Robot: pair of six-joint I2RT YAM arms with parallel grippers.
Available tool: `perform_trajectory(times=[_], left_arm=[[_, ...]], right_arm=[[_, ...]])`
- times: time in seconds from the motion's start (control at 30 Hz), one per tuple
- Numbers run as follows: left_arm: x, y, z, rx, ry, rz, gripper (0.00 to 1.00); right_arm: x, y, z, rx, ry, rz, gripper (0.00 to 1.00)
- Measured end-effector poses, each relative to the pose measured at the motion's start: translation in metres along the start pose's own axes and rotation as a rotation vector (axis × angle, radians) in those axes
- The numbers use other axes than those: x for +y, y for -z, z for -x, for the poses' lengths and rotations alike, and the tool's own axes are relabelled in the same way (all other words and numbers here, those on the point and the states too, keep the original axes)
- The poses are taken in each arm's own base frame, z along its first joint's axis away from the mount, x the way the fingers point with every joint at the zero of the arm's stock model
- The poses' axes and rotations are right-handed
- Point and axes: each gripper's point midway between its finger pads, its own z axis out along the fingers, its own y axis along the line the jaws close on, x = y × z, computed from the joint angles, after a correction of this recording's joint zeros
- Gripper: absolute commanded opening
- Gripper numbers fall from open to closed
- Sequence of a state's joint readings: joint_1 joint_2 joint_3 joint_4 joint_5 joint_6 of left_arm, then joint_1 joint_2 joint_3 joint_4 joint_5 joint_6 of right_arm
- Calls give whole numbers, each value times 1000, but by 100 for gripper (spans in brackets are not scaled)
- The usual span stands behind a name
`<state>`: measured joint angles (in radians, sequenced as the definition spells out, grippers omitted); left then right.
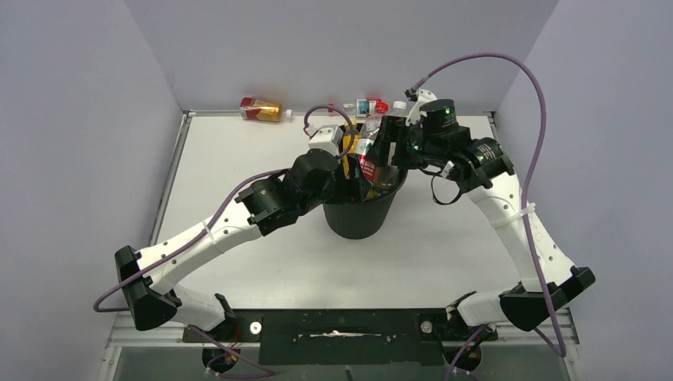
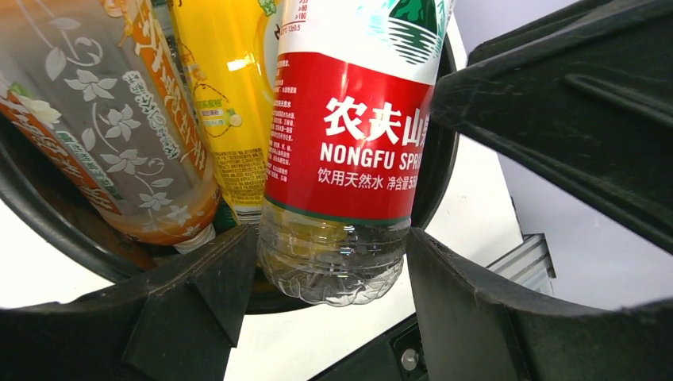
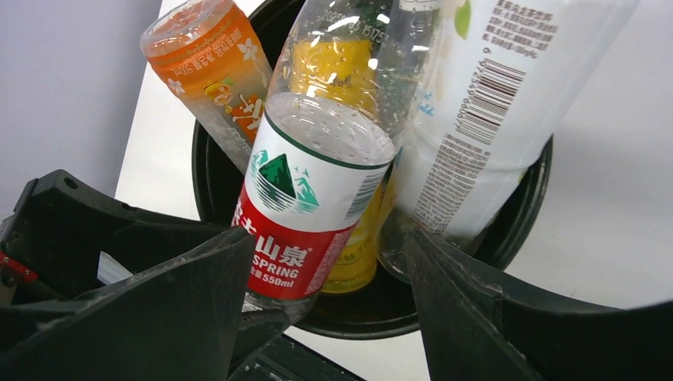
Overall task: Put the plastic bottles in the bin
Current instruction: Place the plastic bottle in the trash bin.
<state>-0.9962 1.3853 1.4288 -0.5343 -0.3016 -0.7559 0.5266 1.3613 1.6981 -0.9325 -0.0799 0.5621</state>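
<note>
The black bin (image 1: pixel 361 214) stands mid-table with several plastic bottles sticking up out of it. My left gripper (image 1: pixel 353 159) is at the bin's left rim, shut on the base of a clear bottle with a red Nongfu Spring label (image 2: pixel 349 143), which leans into the bin (image 2: pixel 48 226). Beside it in the bin are a yellow bottle (image 2: pixel 226 95) and an orange flowered bottle (image 2: pixel 103 127). My right gripper (image 1: pixel 387 143) hangs open over the bin's right rim (image 3: pixel 520 222), empty. Between its fingers I see the red-label bottle (image 3: pixel 305 214) and a white-label bottle (image 3: pixel 484 103).
An amber bottle with a red label (image 1: pixel 262 109) lies at the back wall to the left. A blue-white label bottle (image 1: pixel 367 105) lies at the back behind the bin. The two grippers are close together over the bin.
</note>
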Motion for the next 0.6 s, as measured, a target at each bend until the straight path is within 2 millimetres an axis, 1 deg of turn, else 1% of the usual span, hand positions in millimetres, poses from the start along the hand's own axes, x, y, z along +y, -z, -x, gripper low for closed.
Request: perform_trajectory(times=[0.13,0.23,0.3,0.37,0.43,0.6], left_arm=[[-3,-2,-1,2,-1,-9,68],[-5,-2,-2,1,0,-16,68],[-5,-3,-2,1,0,-17,69],[-4,-3,-3,2,0,-16,70],[-4,-3,-3,1,0,-16,72],[-4,-2,-2,4,-3,-14,74]], right_arm=[[5,-8,-5,26,7,10,67],[13,-15,-13,53,19,21,64],[18,-18,-18,66,32,27,59],[21,-19,-18,63,42,15,51],[21,-19,-19,58,49,-8,48],[16,-17,-19,33,60,-82,45]])
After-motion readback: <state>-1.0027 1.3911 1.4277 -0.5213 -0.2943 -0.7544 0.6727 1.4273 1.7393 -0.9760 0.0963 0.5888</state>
